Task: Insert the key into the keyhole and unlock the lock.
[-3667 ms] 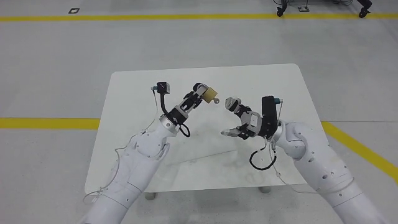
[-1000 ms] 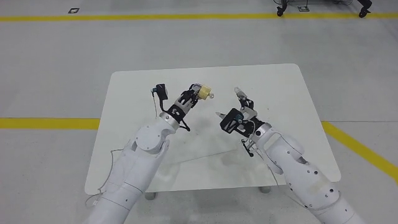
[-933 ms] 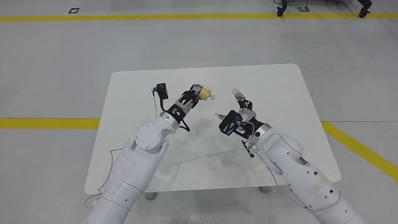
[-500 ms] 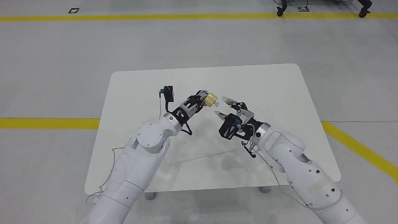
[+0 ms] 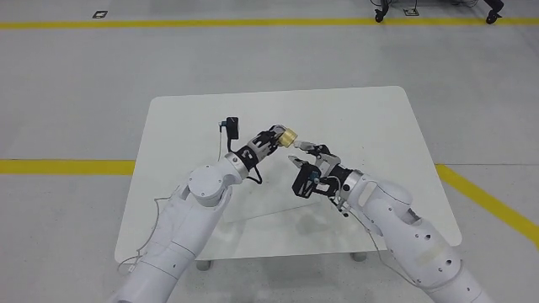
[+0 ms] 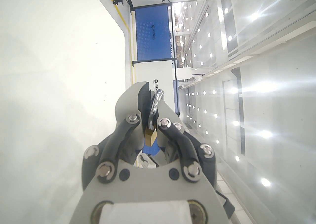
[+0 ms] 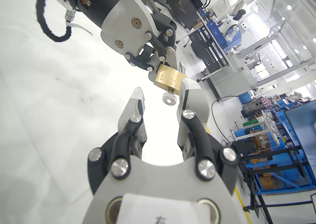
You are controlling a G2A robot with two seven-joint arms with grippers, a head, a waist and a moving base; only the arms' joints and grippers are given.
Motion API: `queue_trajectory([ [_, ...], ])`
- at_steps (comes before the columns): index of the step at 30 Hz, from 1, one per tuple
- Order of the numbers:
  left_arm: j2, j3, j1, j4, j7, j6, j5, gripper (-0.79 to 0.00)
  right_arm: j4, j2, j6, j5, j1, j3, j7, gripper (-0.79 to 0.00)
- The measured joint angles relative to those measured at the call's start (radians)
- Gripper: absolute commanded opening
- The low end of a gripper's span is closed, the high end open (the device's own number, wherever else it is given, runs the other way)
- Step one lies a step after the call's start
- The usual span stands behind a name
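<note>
Right wrist view: key (image 7: 170, 98) sits in stamped lock (image 7: 169, 79).

Small brass padlock (image 7: 170, 78) with silver shackle (image 6: 158, 96), held up off the white table (image 5: 362, 118) above its middle, clamped by the shackle in the left gripper (image 6: 151, 106), silver round-headed key (image 7: 169, 98) seated in the keyhole, head sticking out

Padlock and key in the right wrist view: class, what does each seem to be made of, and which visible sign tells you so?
Padlock: probably brass, judging by its yellow-gold, softly shiny body; its shackle looks like silvery steel. Key: likely bright plated metal, being pale silver and glossy; the exact alloy cannot be told.
</note>
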Motion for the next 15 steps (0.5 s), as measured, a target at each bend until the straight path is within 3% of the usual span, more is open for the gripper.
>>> queue_trajectory([
  [1,0.000,0.000,0.000,0.001,-0.001,0.000,0.000,-0.785,-0.001,-0.001,-0.001,-0.002,-0.001,0.000,0.002,-0.597],
  [2,0.000,0.000,-0.001,0.002,-0.003,0.000,0.000,-0.785,-0.001,-0.002,-0.001,-0.005,-0.002,-0.001,0.004,-0.730],
  [3,-0.001,0.000,-0.001,0.003,-0.004,0.000,0.000,-0.785,-0.002,-0.003,-0.002,-0.007,-0.003,-0.001,0.005,-0.785],
  [15,-0.003,-0.001,-0.003,0.009,-0.006,-0.009,0.006,-0.785,-0.003,-0.008,-0.024,-0.004,-0.026,0.027,-0.005,-0.785],
])
